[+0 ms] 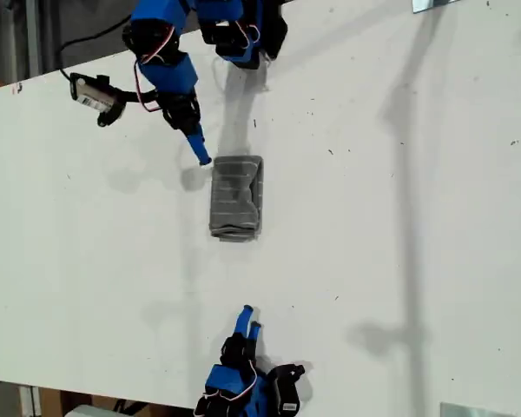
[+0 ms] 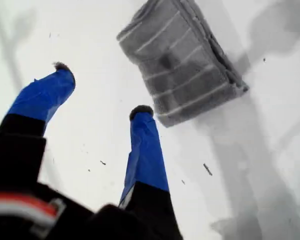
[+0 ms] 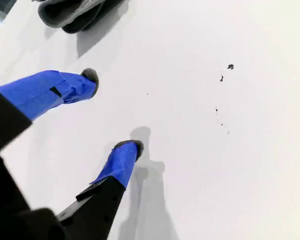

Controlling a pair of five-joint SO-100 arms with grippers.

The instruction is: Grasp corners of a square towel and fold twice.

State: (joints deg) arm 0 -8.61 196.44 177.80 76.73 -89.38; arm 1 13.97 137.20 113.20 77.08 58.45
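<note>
The towel [image 1: 236,198] lies on the white table as a small grey folded bundle with thin white stripes, its layers stacked. My first gripper [image 1: 202,158] comes from the exterior view's top. It is open, and its tips hover just beside the bundle's upper-left corner [image 1: 217,162] without touching it. The first wrist view shows the towel [image 2: 182,62] just beyond the open first gripper [image 2: 102,90], which holds nothing. My second gripper [image 1: 251,319] sits open near the exterior view's bottom edge, well short of the towel. In its own view the second gripper [image 3: 111,111] is empty, and the towel [image 3: 70,12] lies far ahead.
The white table [image 1: 399,261] has small dark specks. Its far edge runs diagonally across the exterior view's top left, with a black wrist camera unit [image 1: 95,94] and cable there. Metal plates sit at that view's top right [image 1: 434,3] and bottom right [image 1: 473,410].
</note>
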